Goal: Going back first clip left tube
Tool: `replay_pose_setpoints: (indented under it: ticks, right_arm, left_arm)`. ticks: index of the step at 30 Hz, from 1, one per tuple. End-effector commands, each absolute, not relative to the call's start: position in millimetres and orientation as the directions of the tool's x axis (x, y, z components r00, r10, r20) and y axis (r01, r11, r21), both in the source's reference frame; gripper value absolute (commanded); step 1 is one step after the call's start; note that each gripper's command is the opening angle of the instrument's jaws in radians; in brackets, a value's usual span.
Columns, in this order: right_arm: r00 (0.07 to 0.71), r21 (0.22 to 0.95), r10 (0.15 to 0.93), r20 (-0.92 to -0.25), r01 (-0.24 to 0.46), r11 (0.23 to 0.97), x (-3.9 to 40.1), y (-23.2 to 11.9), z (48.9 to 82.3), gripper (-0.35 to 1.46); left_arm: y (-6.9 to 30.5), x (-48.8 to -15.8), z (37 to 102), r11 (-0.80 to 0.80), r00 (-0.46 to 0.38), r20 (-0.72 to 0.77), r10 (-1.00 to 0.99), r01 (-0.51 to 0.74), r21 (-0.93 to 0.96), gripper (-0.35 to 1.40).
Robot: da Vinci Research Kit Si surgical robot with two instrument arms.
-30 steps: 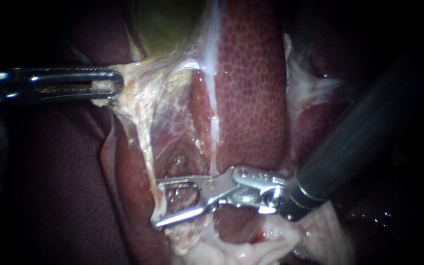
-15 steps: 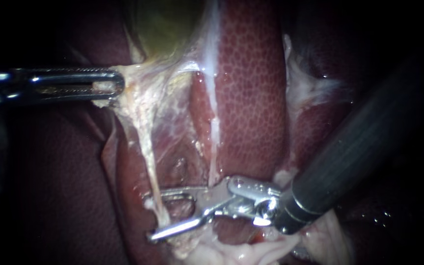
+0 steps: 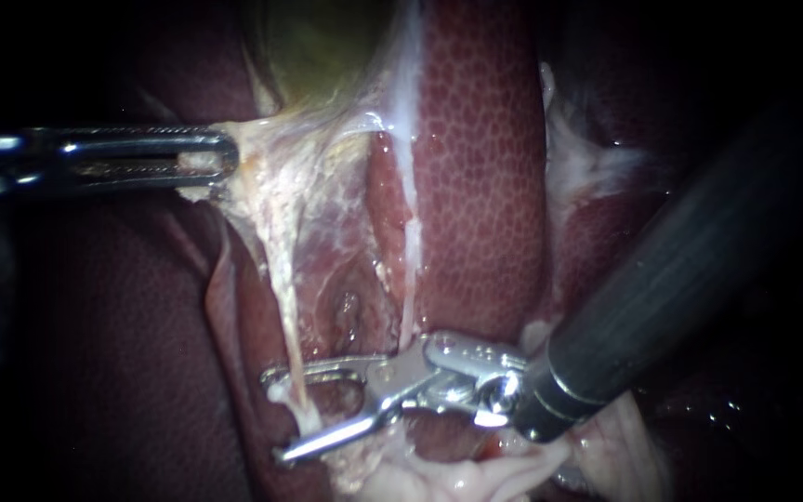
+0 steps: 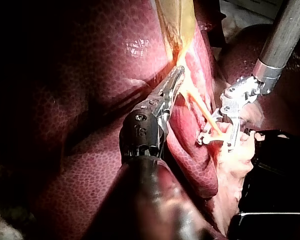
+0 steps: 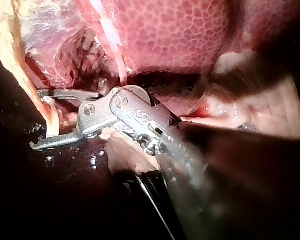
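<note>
My left instrument (image 3: 220, 156) comes in level from the left, high in the endoscope view. Its jaws are closed on a sheet of tissue (image 3: 257, 153) just below the gallbladder (image 3: 318, 46), which sits at the top centre. From that hold the left tube (image 3: 281, 279) runs downward in front of the liver (image 3: 476, 186), which lies behind everything across the middle and right. A second strand (image 3: 408, 251) runs down to the tube's right. My right instrument (image 3: 276, 416) enters from the right, low in the view. Its jaws are spread apart with the left tube between them, one jaw above and one below. Loose tissue (image 3: 457, 479) lies under its wrist.
</note>
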State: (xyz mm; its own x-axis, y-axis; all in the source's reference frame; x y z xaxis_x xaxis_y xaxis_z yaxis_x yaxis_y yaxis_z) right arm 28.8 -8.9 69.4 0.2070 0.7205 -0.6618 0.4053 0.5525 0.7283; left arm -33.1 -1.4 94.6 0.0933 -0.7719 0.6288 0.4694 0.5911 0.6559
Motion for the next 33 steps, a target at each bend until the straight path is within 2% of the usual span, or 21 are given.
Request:
replay_pose_setpoints:
  ticks: [1, 7, 14, 19, 27, 33]
  right_arm:
    - [0.206, 0.728, 0.721, -0.662, 0.404, 0.553, 28.9, -8.9, 69.4, 0.60]
    - [0.193, 0.738, 0.728, -0.657, 0.361, 0.570, 29.2, -7.9, 69.9, 0.60]
    - [0.171, 0.757, 0.747, -0.643, 0.289, 0.585, 27.5, -4.8, 70.9, 0.60]
    - [0.168, 0.761, 0.750, -0.639, 0.281, 0.585, 26.7, -4.2, 71.0, 0.60]
    - [0.193, 0.747, 0.738, -0.646, 0.356, 0.561, 27.8, -6.7, 70.0, 0.60]
    - [0.200, 0.740, 0.731, -0.652, 0.375, 0.558, 28.8, -8.0, 69.5, 0.60]
  left_arm:
    - [-1.4, -33.1, 94.6, 0.591, 0.093, 0.629, -0.772, 0.470, 0.656, -0.35]
    - [-1.4, -33.2, 94.6, 0.591, 0.093, 0.629, -0.772, 0.471, 0.655, -0.35]
    - [-1.4, -33.2, 94.6, 0.591, 0.093, 0.629, -0.772, 0.471, 0.655, -0.35]
    - [-1.4, -33.2, 94.6, 0.591, 0.093, 0.629, -0.772, 0.471, 0.655, -0.35]
    - [-1.4, -33.2, 94.6, 0.591, 0.093, 0.629, -0.772, 0.471, 0.655, -0.35]
    - [-1.4, -33.2, 94.6, 0.591, 0.093, 0.629, -0.772, 0.471, 0.655, -0.35]
